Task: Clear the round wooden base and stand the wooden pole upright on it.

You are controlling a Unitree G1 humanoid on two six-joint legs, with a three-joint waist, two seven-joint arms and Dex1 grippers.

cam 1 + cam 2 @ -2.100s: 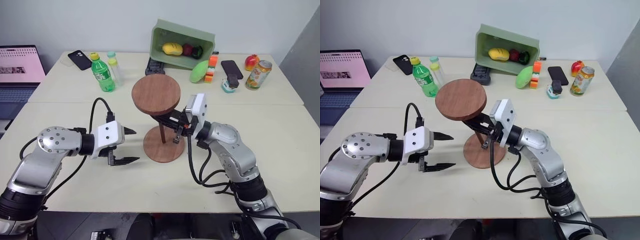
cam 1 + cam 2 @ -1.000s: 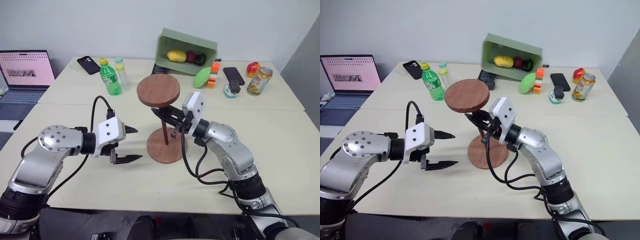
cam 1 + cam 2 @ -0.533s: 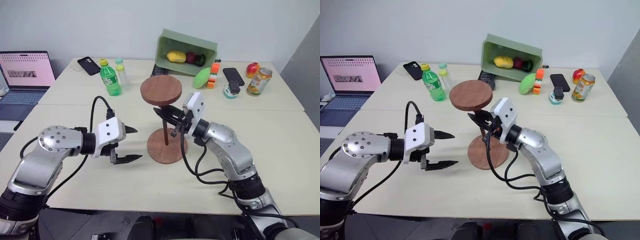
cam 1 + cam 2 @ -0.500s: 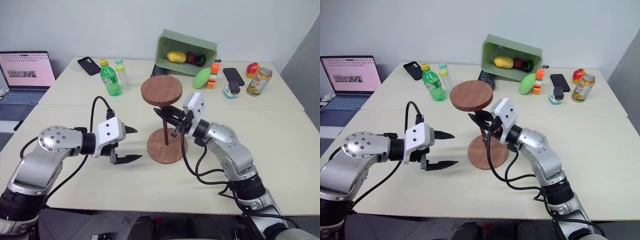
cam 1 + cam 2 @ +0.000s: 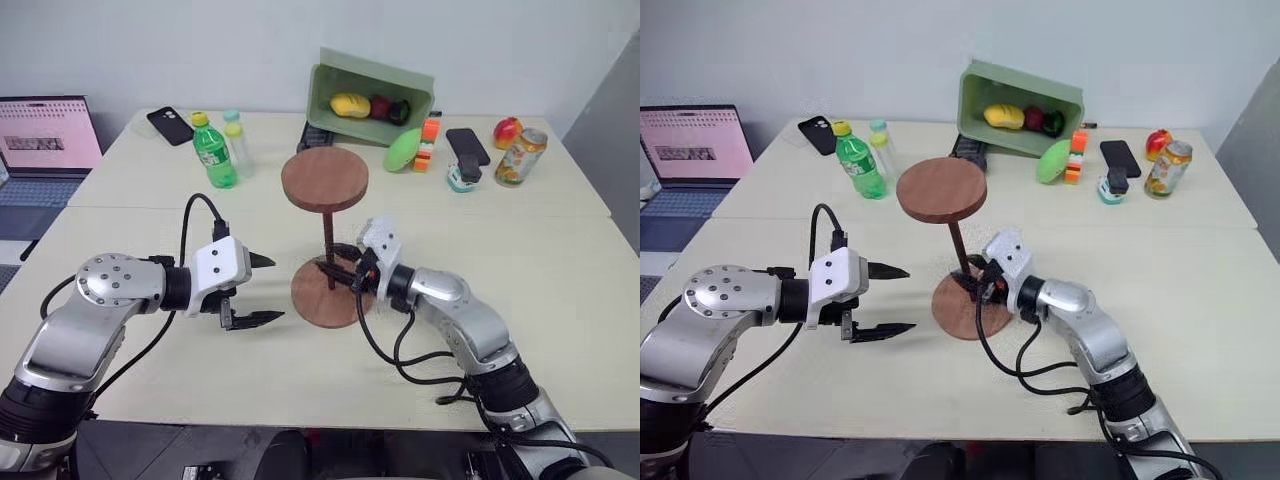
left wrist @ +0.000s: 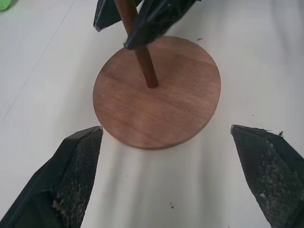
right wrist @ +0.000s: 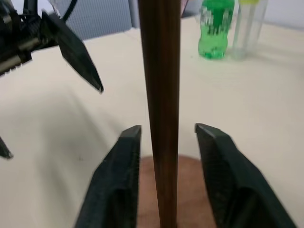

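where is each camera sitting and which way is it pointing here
Left eye and right eye views: on the head, looking forward and down over the table; both arms show, left gripper open, right gripper at the wooden pole.
Left wrist view: along its own open fingers at the round wooden base.
Right wrist view: along its fingers, open either side of the pole.
Shared: pole standing on base.
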